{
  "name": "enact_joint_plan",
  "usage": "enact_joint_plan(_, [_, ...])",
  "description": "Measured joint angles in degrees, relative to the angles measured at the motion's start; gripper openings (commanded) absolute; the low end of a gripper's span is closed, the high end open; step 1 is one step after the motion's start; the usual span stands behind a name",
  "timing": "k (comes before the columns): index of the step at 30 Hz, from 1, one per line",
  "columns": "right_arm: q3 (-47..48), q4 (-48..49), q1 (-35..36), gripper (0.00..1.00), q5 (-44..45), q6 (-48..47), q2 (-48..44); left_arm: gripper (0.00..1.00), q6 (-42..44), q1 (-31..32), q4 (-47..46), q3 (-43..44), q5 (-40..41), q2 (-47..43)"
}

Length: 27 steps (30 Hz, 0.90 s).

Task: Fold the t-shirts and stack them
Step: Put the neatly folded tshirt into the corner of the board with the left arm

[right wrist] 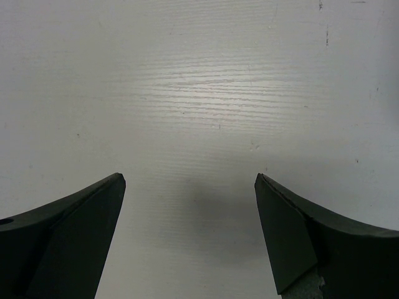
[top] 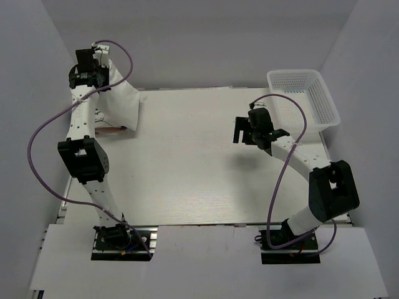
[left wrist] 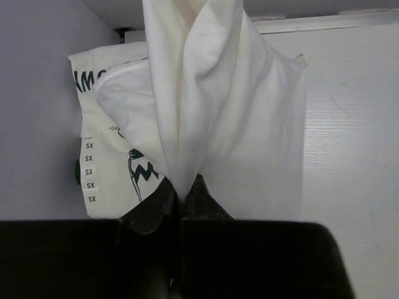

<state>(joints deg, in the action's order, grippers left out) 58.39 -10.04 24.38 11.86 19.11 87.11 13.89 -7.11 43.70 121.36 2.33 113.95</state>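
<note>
My left gripper is raised at the table's far left and shut on a bunched fold of a white t-shirt, which hangs from it down to the table. In the left wrist view the fingers pinch this cloth. A second white tee lies flat beneath it, with dark lettering, a zigzag line drawing and a strip of size stickers. Its edge shows in the top view. My right gripper is open and empty over bare table right of centre, its jaws wide apart.
A white mesh basket stands at the table's far right corner, behind my right arm. Grey walls close in the left, back and right sides. The hanging shirt sits close to the left wall.
</note>
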Motion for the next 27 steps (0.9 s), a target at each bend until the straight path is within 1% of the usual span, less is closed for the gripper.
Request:
enact_joint_plan(12, [6.0,-2.4,0.0,0.9,0.0,-0.1,4.2,0.0,-0.7,-10.7,-7.5,1.4,-0.8,13.2])
enact_joint_plan(13, [6.5,-2.5,0.0,0.9,0.0,-0.1,4.6,0.03,-0.9,-11.2,-8.0,1.6,-0.9,14.2])
enact_joint_plan(14, [6.9,-2.7,0.0,0.9,0.0,-0.1,5.1,0.11,-1.2,-11.5,-8.4,1.8,-0.9,15.0])
enact_joint_plan(16, [7.5,-3.2,0.0,0.9,0.0,-0.1,6.1,0.88,-1.9,-11.9,-9.1,1.9,-0.3,16.4])
enact_joint_plan(17, [7.6,-3.3,0.0,0.9,0.0,-0.1,6.5,1.0,-2.1,-11.9,-9.5,2.0,0.4,16.9])
enact_joint_plan(23, [7.6,-4.5,0.0,0.9,-0.7,-0.1,7.0,1.0,-6.3,-11.9,-11.1,2.8,2.6,16.7])
enact_joint_plan(27, [7.0,-4.5,0.0,0.9,-1.3,-0.1,5.4,1.0,-11.0,-11.6,-9.2,2.0,2.1,13.4])
